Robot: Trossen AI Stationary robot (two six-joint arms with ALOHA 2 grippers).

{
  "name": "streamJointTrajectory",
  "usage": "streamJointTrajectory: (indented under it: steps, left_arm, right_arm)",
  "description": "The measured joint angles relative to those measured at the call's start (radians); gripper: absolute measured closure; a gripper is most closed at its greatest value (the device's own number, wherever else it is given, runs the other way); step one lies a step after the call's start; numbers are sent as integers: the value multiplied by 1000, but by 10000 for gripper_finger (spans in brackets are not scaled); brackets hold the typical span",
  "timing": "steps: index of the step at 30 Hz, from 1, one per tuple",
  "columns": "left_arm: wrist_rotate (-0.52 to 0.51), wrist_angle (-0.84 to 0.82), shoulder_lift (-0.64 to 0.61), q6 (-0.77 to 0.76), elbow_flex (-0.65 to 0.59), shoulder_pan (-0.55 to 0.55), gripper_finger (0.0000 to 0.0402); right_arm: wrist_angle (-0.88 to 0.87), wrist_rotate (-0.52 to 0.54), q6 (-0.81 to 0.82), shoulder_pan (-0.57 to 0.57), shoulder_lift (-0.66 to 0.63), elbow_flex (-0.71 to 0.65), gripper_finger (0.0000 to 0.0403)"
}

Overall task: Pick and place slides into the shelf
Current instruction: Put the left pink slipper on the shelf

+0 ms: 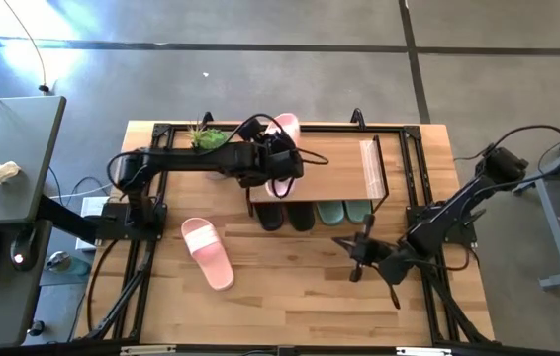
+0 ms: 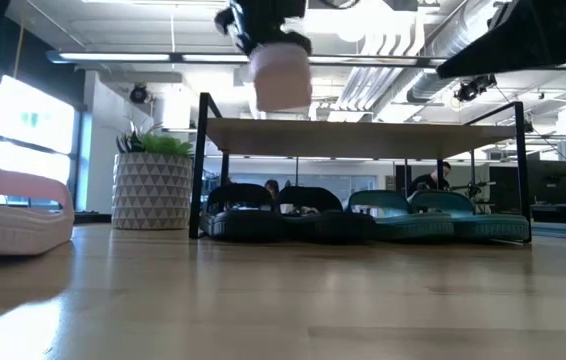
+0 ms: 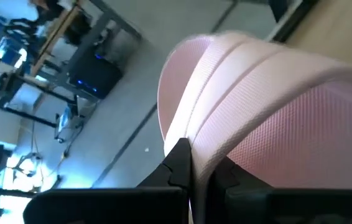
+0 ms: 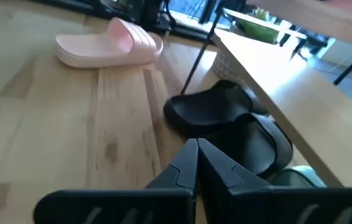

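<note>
My left gripper [image 1: 278, 163] is shut on a pink slide [image 2: 281, 75] and holds it in the air just above the left end of the shelf [image 1: 334, 163]. The second pink slide [image 1: 208, 253] lies sole-down on the table, left of the shelf and nearer. Two black slides [image 1: 286, 216] and two green slides [image 1: 344, 211] stand side by side under the shelf's plank [image 2: 363, 135]. My right gripper [image 1: 359, 253] is shut and hovers well above the table in front of the shelf, holding nothing; in its wrist view the gripper [image 4: 196, 155] points at the black slides [image 4: 226, 121]. My left gripper pinches the pink slide's ribbed strap [image 3: 210, 140] between its two fingers [image 3: 179, 163], coming from above. The slide [image 1: 285, 127] hangs below the gripper [image 2: 263, 20], lifted clear of the plank. How far back the strap reaches between the fingers I cannot tell.
A potted plant in a white patterned planter [image 2: 153, 190] stands at the shelf's far left corner, close to the left arm. A black metal frame [image 1: 404, 178] runs around the table. Open table top lies near the front edge [image 1: 290, 297].
</note>
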Motion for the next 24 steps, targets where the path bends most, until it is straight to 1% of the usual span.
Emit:
streamJointTrajectory:
  steps: [1,3,5,11,14,18,24]
  left_arm:
    - [0,6,6,-15,-8,6,401]
    - [12,-36,10,-44,-27,24,401]
    - [5,-12,15,-79,-40,25,401]
    - [10,-27,18,-135,-90,23,401]
    - [29,-31,18,-151,-101,24,401]
    - [29,-35,18,-154,-101,25,401]
    - [33,-104,18,-189,-101,25,401]
  right_arm:
    - [-8,-6,3,-6,0,0,403]
    - [-24,-25,9,-19,0,0,403]
    - [-46,-34,23,-28,0,0,403]
    - [-76,-83,29,-52,1,0,403]
    - [-85,-114,28,-62,1,0,403]
    - [-98,-146,28,-70,1,0,403]
    - [-101,-163,19,-72,1,0,403]
